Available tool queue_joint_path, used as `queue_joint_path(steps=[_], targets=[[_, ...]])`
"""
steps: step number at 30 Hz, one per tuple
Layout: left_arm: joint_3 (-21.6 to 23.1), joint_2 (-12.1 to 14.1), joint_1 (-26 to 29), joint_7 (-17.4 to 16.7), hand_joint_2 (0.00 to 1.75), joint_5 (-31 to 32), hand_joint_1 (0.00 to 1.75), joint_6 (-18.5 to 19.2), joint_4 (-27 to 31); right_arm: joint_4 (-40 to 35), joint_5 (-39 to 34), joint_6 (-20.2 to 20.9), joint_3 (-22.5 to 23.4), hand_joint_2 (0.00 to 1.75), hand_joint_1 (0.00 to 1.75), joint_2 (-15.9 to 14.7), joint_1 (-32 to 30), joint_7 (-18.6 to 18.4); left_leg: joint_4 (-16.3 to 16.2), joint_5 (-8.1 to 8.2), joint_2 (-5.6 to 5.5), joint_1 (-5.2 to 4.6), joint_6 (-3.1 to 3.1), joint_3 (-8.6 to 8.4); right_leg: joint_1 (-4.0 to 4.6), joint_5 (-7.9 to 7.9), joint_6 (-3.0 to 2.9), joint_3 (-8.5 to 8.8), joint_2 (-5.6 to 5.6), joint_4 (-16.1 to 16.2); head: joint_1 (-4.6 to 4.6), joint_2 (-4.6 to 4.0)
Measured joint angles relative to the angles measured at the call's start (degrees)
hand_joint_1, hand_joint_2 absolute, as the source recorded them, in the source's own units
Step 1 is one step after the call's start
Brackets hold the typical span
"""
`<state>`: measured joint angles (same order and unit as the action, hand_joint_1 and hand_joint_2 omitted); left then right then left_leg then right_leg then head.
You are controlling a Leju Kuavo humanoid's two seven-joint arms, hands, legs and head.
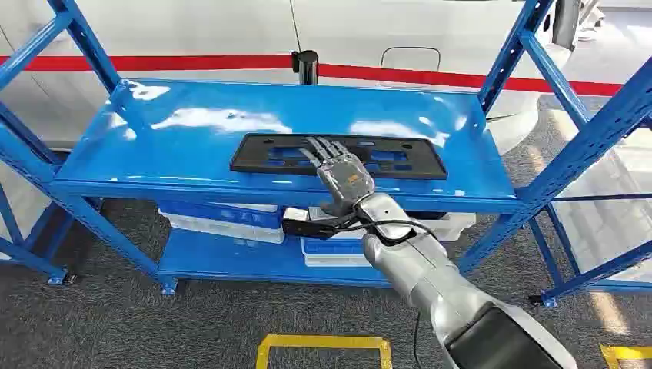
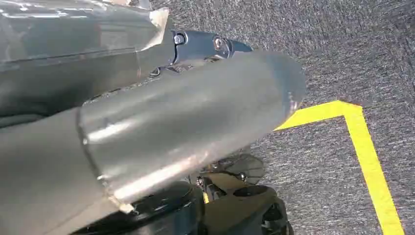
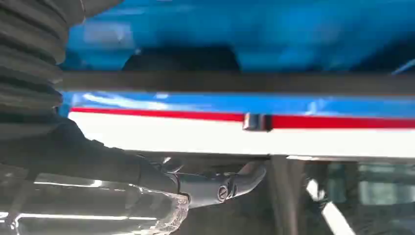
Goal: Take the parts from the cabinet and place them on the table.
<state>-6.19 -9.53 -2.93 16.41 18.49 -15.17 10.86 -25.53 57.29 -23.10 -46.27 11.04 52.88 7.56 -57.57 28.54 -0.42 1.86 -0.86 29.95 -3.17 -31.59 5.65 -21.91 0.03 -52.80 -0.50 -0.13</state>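
The right robot hand (image 1: 341,171) is hovering, fingers apart and holding nothing, over the flat black plastic part (image 1: 269,154) lying at twelve o'clock on the blue shelf (image 1: 154,131); probably light, stiff and slippery, best gripped along its near edge.

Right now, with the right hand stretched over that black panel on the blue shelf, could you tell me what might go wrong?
The black panel is wide and flat, and the right hand lies over its near middle; gripped with one hand it could tip or slip. It lies close to the front edge of the shelf, so a nudge might slide it off. The blue post could catch the panel's end.
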Motion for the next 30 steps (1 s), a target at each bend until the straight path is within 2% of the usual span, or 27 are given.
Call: queue_joint_path(steps=[15,30], targets=[[0.0,-0.02,0.06,0.07,0.0,1.29,0.0,-0.07,-0.24,1.42,3.54,0.68,4.65,1.75,0.0,-3.19,6.27,-4.63,-0.01,-0.1,-0.03,0.0,0.07,-0.36,0.0,0.02,0.0,-0.06,-0.02,-0.01,-0.02,0.0],[-0.55,-0.17,0.02,0.2,0.0,1.22,0.0,-0.2,-0.24,4.09,4.5,3.59,5.16,1.75,0.0,-2.53,3.12,-4.26,-0.01,-0.09,-0.02,0.0,0.07,-0.35,0.0,0.02,0.0,-0.05,-0.01,0.0,-0.02,0.0]])
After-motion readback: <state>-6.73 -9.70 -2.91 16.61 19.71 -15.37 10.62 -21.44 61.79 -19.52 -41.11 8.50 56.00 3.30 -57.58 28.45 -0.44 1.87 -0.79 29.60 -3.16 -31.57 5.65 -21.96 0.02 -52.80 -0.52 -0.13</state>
